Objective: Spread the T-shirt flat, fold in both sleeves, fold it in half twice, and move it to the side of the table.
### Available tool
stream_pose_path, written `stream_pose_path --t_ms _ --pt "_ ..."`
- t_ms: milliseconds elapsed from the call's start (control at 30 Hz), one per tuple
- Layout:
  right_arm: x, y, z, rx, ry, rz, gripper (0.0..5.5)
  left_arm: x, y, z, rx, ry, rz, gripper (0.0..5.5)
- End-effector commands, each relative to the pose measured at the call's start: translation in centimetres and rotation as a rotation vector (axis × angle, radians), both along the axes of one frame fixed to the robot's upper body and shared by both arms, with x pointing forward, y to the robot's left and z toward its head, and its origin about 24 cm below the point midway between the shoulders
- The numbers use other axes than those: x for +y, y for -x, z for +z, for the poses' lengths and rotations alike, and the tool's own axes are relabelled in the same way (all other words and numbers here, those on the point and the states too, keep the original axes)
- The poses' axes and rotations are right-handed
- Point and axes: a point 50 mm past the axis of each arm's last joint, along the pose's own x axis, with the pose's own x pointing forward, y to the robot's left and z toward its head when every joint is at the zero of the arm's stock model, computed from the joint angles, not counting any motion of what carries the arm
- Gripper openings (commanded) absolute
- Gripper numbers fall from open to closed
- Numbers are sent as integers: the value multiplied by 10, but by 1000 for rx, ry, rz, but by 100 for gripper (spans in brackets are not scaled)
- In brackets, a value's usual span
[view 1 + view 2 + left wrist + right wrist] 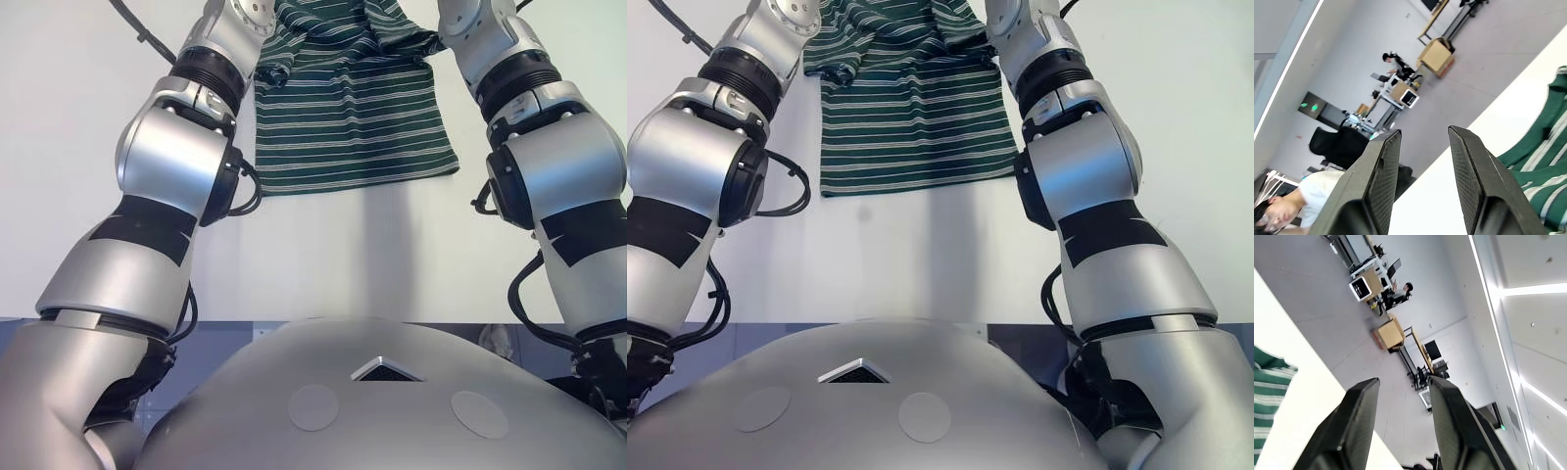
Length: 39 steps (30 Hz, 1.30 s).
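A dark green T-shirt with white stripes lies on the white table ahead of me. Its near hem lies flat, while the far part around the sleeves is bunched and rumpled. Both arms stretch forward on either side of the shirt. My left gripper is open, its dark fingers apart above the table's far edge, with striped cloth beside it. My right gripper is also open and holds nothing; a corner of the shirt lies off to its side.
The white table reaches well past the shirt on both sides and toward me. Beyond its far edge are a grey floor, a cardboard box and desks with people far off.
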Motion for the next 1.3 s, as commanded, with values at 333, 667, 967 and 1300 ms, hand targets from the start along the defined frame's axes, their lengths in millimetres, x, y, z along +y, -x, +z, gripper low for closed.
stream_pose_path --t_ms 333,667,967,1300 --pt "-95 177 -71 358 -420 524 183 61 146 -87 377 487 -656 173" --pt "-118 228 -112 722 -368 382 183 93 200 -123 683 173 -661 173" --pt "-112 192 -62 567 -744 394 183 100 220 -139 876 -27 -755 173" --pt "-100 230 -148 1056 -284 352 183 107 234 -141 974 -159 -865 173"
